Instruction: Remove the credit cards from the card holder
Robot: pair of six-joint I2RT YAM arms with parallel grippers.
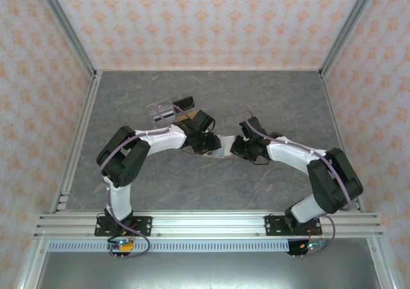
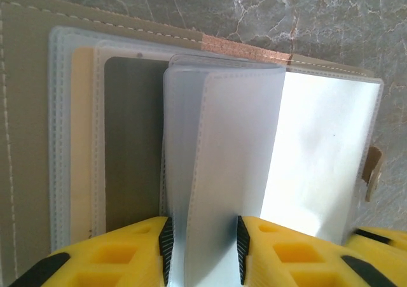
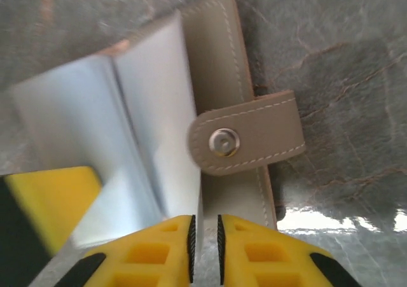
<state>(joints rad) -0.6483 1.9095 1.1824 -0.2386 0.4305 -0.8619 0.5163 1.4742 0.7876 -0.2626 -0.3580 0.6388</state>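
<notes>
Peach-patterned walls [image 1: 192, 20] box in a grey marble-look table [image 1: 205, 90], where both arms meet mid-table over the card holder [image 2: 25, 109]. It lies open, just on the near side of a clear tray [image 1: 168, 111]. Left gripper [image 2: 203, 249]: part open, pads pressed to either side of a raised sheaf of frosted sleeves [image 2: 222, 147]; a dark card [image 2: 130, 147] sits in a flat sleeve to the left. Right gripper [image 3: 205, 236]: a slit apart w/ a sleeve edge btwn, beside the strap [image 3: 261, 134] & its snap [image 3: 222, 142]; can't tell if it's pinching. Risk, as judged: w/ the right hold unsure, pulling the sheaf could lift or drag the whole holder, or crease the sleeves w/o freeing a card. No brand or legible writing.
</notes>
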